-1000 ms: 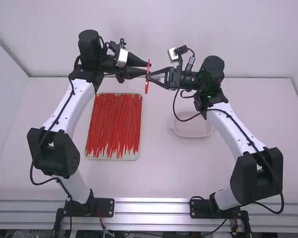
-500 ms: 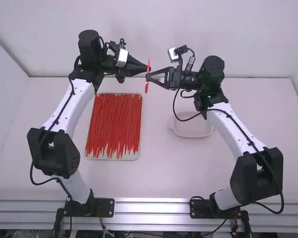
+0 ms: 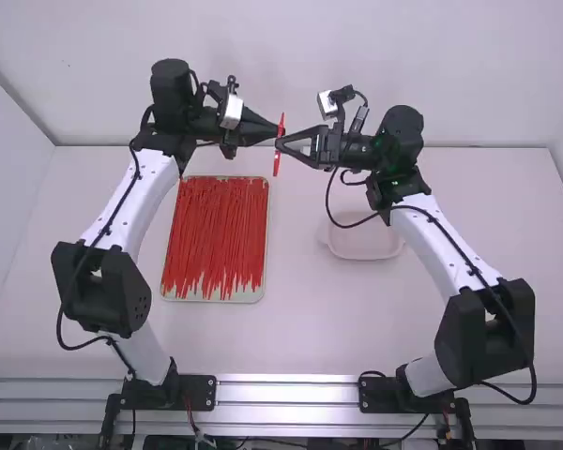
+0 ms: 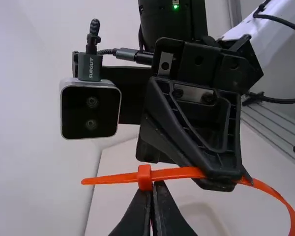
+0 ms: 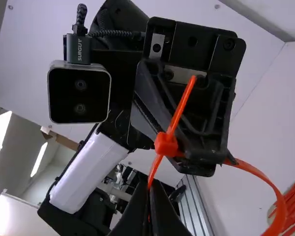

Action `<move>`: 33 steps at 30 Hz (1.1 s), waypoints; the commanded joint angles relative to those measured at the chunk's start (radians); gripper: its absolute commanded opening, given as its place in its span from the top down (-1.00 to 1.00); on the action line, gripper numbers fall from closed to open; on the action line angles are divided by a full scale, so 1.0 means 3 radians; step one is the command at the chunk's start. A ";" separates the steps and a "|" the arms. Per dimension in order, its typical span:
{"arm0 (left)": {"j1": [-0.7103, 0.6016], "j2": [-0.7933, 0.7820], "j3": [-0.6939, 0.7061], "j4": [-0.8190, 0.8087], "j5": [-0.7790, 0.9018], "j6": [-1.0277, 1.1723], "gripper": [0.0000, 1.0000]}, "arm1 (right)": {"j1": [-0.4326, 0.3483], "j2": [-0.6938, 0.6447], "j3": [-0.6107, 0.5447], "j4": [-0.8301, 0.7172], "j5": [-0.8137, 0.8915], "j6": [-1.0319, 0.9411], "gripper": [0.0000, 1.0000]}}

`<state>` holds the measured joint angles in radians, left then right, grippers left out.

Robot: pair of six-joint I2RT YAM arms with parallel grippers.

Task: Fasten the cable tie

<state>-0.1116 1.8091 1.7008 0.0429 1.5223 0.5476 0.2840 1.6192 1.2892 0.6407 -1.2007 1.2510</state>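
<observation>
A red cable tie (image 3: 277, 165) hangs in the air over the far middle of the table, held between both grippers. My left gripper (image 3: 270, 140) comes at it from the left, and my right gripper (image 3: 283, 145) from the right. In the left wrist view my left gripper (image 4: 152, 209) is shut on the strap just under the tie's head (image 4: 144, 176). The right wrist view shows my right gripper (image 5: 150, 209) shut on the thin tail below the head (image 5: 165, 144). The strap bends into a loop (image 5: 265, 187) beside them.
A flat tray (image 3: 212, 297) holding several loose red cable ties (image 3: 218, 234) lies on the table left of the middle. A white bowl (image 3: 364, 246) stands under the right arm. The back wall is close behind the grippers.
My left gripper has closed on the tie. The right gripper and the tie have stayed where they were.
</observation>
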 commanded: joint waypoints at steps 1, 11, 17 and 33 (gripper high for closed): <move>-0.0065 -0.0028 0.0018 -0.0048 0.0149 0.0203 0.96 | -0.0065 -0.0018 0.0043 0.0034 0.0217 0.0020 1.00; -0.0078 -0.0028 0.0018 -0.0107 0.0149 0.0415 0.97 | -0.0139 -0.0017 0.0043 0.0027 0.0230 0.0120 1.00; -0.0089 -0.0028 0.0018 -0.0128 0.0149 0.0533 0.97 | -0.0141 -0.0018 0.0043 0.0025 0.0254 0.0120 1.00; -0.0128 -0.0028 0.0017 -0.0131 0.0149 0.0519 0.97 | -0.0317 -0.0017 0.0042 0.0024 0.0334 0.0116 1.00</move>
<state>-0.1410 1.8091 1.7008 0.0116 1.4803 0.6827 0.2356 1.6196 1.2881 0.6323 -1.1946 1.2842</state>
